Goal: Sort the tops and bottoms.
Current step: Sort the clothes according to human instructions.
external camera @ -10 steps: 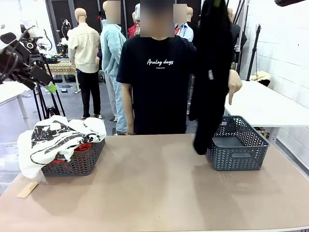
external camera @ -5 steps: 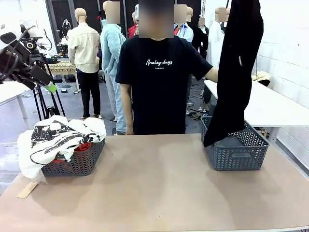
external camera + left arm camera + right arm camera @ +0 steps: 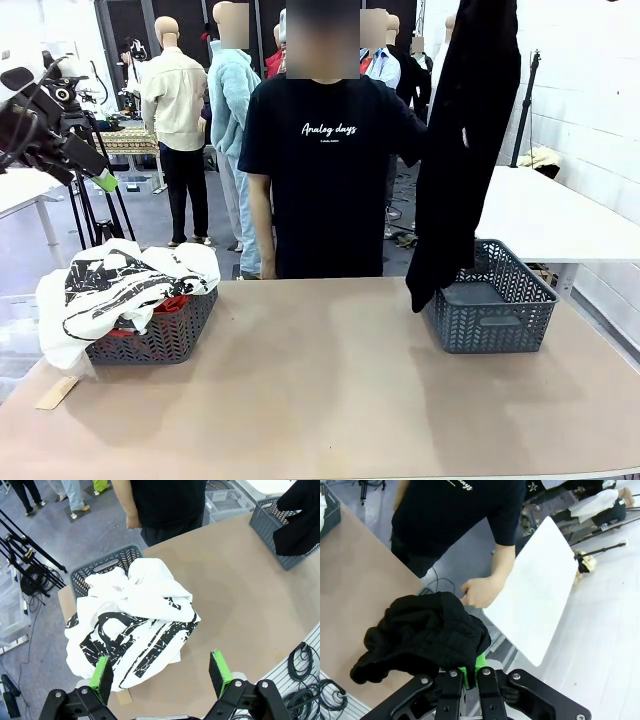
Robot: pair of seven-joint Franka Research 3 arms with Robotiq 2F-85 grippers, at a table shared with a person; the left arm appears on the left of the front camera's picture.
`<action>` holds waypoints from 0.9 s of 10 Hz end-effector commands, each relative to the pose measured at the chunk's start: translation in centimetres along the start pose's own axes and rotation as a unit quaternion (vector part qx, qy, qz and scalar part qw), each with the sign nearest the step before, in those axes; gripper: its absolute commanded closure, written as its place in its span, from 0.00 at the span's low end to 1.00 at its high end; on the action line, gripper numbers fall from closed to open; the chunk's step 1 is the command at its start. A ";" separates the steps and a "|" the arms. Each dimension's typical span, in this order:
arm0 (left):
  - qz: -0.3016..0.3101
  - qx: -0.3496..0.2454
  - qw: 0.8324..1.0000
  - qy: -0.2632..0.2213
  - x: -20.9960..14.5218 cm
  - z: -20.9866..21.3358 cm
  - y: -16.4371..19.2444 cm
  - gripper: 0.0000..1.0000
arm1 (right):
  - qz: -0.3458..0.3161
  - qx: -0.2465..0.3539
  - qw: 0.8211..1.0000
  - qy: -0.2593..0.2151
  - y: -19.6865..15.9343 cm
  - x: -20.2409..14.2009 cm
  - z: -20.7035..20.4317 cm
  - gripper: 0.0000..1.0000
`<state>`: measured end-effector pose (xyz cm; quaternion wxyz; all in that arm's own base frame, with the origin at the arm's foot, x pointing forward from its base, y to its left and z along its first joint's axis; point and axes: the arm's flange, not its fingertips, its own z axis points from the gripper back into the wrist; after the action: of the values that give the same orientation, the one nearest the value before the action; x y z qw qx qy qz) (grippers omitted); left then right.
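A person (image 3: 325, 180) stood behind the table (image 3: 320, 390), near the right basket (image 3: 495, 310). The right gripper (image 3: 470, 672), shut tight, held the bottoms (image 3: 460, 150) hanging above that basket. The left gripper (image 3: 162, 672) hovered wide open, holding nothing, over the tops (image 3: 132, 625).

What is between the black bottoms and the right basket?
Nothing visible. The bottoms hang from the shut right gripper, their lower end at the basket's left rim; the basket looks empty, and the person's hand is up by the bottoms.

My left gripper (image 3: 162, 677) hangs with jaws wide apart; my right gripper (image 3: 471, 672) is clamped tight, raised high.
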<state>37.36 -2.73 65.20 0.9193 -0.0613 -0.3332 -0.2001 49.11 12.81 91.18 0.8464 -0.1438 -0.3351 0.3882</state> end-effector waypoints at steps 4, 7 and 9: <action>0.001 0.006 1.000 -0.004 0.0 0.0 0.0 0.00 | -0.086 0.074 0.992 0.054 -2.7 -0.8 -13.5 1.00; 0.001 0.006 1.000 -0.004 0.0 0.0 0.0 0.00 | -0.115 0.078 0.975 0.173 -3.0 -2.1 -16.6 1.00; 0.001 0.006 1.000 -0.004 0.0 0.0 0.0 0.00 | -0.098 0.066 0.988 0.097 -2.9 -2.8 -17.8 1.00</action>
<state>37.37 -2.72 65.18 0.9194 -0.0614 -0.3329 -0.2001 61.43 8.89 77.57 0.9256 -0.0980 -0.2117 0.2982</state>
